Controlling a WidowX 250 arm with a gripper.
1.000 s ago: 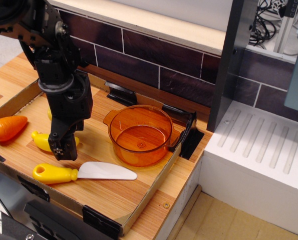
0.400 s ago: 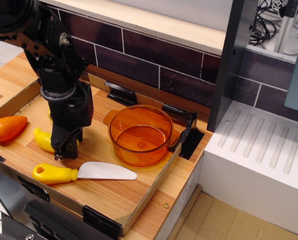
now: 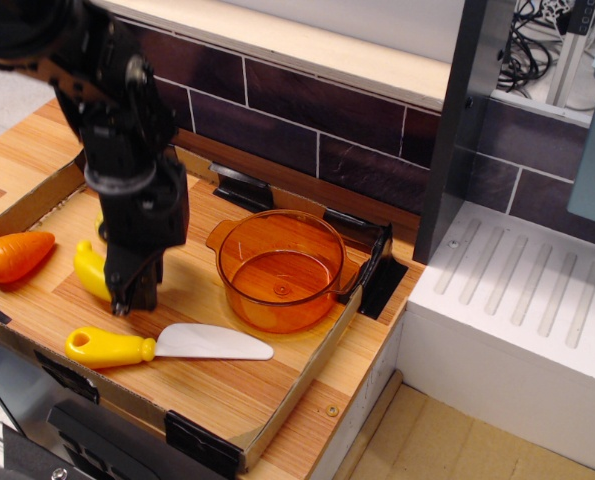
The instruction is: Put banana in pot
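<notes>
Since a second ago the pincer [image 3: 132, 297] has stayed in place and the banana [image 3: 91, 270] has tipped from lying flat to standing steeper, its far end now raised beside the black arm. Its fingers seem closed on the banana's near right end, though the arm hides the contact, so a firm pinch is a judgement and not something plainly seen. That change suggests the fruit is being lifted off the board, which would be the first half of the job.

Just near of the pincer lies the toy knife [image 3: 162, 345], its yellow handle to the left. Left of the banana, apart from it, sits the orange carrot [image 3: 17, 255]. To the right, near but not touching the arm, stands the pot [image 3: 282, 268], upright and empty, inside the wooden tray [image 3: 277, 400]. The next move calls for raising the banana over the pot's rim before carrying it right.
</notes>
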